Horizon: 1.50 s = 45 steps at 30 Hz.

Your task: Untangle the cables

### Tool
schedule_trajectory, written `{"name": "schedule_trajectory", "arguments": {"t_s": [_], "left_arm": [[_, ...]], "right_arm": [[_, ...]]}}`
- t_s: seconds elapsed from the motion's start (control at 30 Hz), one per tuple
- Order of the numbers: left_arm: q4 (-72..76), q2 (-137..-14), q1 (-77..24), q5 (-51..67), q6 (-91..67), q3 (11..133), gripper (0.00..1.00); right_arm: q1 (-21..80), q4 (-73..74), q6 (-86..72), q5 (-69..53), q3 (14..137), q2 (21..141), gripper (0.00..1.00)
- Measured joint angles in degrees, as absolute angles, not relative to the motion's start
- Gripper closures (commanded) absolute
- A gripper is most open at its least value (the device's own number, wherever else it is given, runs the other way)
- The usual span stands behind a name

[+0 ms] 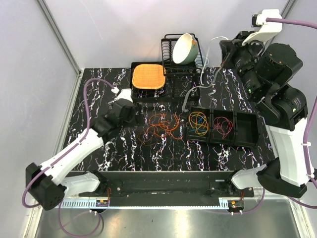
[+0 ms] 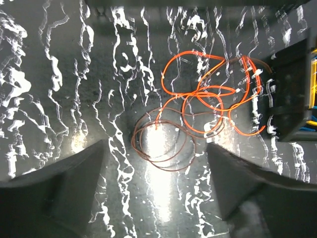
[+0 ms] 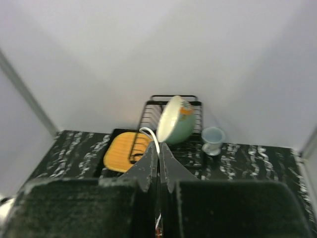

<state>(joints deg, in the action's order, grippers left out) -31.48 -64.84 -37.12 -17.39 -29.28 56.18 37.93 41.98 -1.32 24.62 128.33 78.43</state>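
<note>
**Top external:** I read the left gripper (image 1: 139, 118) low over the table (image 1: 148, 153), just left of the tangled cables (image 1: 161, 126). The tangle lies loose on the surface, beside the black bin (image 1: 246, 130). The right gripper (image 1: 224, 52) is raised beside the dish rack (image 1: 168, 54), well apart from the tangle. A white cable (image 1: 202, 74) hangs below it.

**Left wrist:** The jaws stand wide apart and grip nothing. The brown loop (image 2: 163, 144) lies between the fingertips. The orange loops (image 2: 213, 94) lie just beyond, reaching the bin.

**Right wrist:** The jaws are pressed together, with the white cable emerging at their tips.
</note>
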Motion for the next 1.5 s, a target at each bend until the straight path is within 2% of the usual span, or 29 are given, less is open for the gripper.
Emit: {"name": "schedule_trajectory", "arguments": {"t_s": [0.4,0.67,0.93,1.27,1.5], "left_arm": [[-41.5,-51.1,-37.1,-19.6,-27.4,54.7,0.01],[-44.9,-46.0,-37.3,-19.9,-27.0,48.8,0.01],[-44.9,-46.8,-39.4,-20.3,-26.9,48.7,0.01],[-44.9,-47.2,-41.1,-21.6,-26.8,48.7,0.01],[-44.9,-47.8,-41.9,-21.7,-26.8,48.7,0.01]], "right_arm": [[37.2,39.5,11.7,52.2,124.0,78.2,1.00],[27.6,34.9,16.5,62.0,114.9,77.9,1.00],[22.6,34.1,16.4,64.0,109.1,76.3,1.00],[20.3,34.2,16.0,65.3,107.9,74.6,1.00],[14.6,42.2,6.7,61.2,101.6,72.9,1.00]]}}
